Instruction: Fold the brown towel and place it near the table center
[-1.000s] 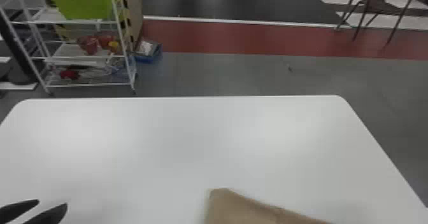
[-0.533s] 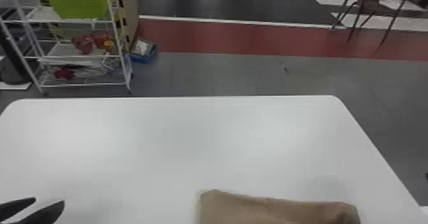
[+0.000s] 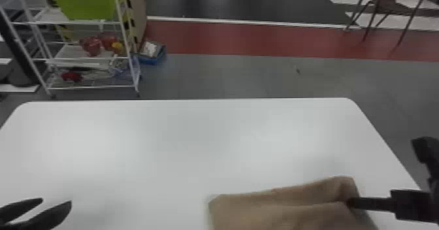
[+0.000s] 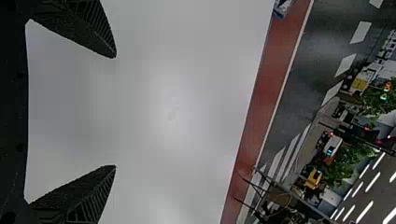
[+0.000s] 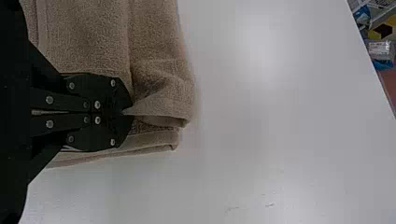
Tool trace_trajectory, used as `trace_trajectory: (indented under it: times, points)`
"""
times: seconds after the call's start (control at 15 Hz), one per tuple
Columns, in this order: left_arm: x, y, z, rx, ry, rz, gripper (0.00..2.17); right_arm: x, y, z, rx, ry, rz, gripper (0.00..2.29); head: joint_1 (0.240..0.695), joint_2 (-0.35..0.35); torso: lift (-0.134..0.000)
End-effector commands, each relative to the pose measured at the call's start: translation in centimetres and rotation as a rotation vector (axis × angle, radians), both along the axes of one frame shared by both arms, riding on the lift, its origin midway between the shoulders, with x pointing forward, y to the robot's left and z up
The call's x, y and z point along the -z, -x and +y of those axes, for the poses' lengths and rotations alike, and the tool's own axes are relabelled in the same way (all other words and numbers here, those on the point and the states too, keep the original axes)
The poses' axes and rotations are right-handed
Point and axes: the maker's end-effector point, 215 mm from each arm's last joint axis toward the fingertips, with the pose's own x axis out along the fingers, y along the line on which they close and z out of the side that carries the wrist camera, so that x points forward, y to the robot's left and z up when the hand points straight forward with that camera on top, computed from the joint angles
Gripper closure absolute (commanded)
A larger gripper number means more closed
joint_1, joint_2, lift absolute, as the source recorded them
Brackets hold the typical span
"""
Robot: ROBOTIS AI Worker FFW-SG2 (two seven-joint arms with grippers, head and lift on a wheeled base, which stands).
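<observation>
At the head view's lower right, the brown towel (image 3: pixel 277 209) lies folded in layers on the white table. My right gripper (image 3: pixel 351 202) is at its right end, coming in from the right edge. In the right wrist view, the right gripper (image 5: pixel 127 112) is shut on a pinched bit of the towel (image 5: pixel 161 79), near a corner where the layers stack. My left gripper (image 3: pixel 57 201) stays at the lower left of the head view, apart from the towel; in the left wrist view the left gripper (image 4: pixel 115 112) stands open with nothing between its fingers.
The white table (image 3: pixel 183 147) extends ahead, its far edge straight with rounded corners. Beyond it on the floor stand a wire shelf (image 3: pixel 88 57) with a green bin (image 3: pixel 86 2), a blue box (image 3: pixel 152 53) and a chair (image 3: pixel 387 0).
My right arm has come into the head view from the right, gripping the towel. The towel's right end has shifted away from the robot, toward the far side. The left gripper has barely moved.
</observation>
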Motion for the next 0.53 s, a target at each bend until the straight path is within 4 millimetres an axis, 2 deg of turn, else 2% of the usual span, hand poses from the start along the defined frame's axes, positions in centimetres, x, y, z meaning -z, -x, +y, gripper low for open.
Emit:
trace_trajectory:
  times: [0.0,0.07,0.13,0.27,0.33,0.47]
  points:
    - [0.0,-0.1,0.0,-0.005,0.002,-0.002,0.02,-2.5,-2.0,0.0,-0.010,-0.001,-0.060,1.87,0.695,-0.094,-0.122]
    - [0.0,-0.1,0.1,-0.007,0.002,-0.002,0.02,-4.5,-2.6,0.7,-0.042,-0.003,-0.114,1.87,0.695,-0.094,-0.122]
    - [-0.1,0.0,0.4,-0.012,0.000,-0.002,0.02,-6.4,-2.3,1.9,-0.080,-0.011,-0.165,1.87,0.695,-0.091,-0.122]
    - [-0.2,0.1,0.7,-0.018,0.002,-0.002,0.02,-9.6,-0.9,1.9,-0.104,0.010,-0.241,1.87,0.695,-0.075,-0.122]
    - [-0.4,0.0,0.8,-0.019,0.001,-0.006,0.02,-10.4,0.7,0.9,-0.103,0.026,-0.249,1.87,0.695,-0.063,-0.122]
    - [-0.5,-0.3,0.9,-0.021,0.002,-0.010,0.02,-8.1,4.0,-1.2,-0.068,0.042,-0.170,1.87,0.695,-0.061,-0.122]
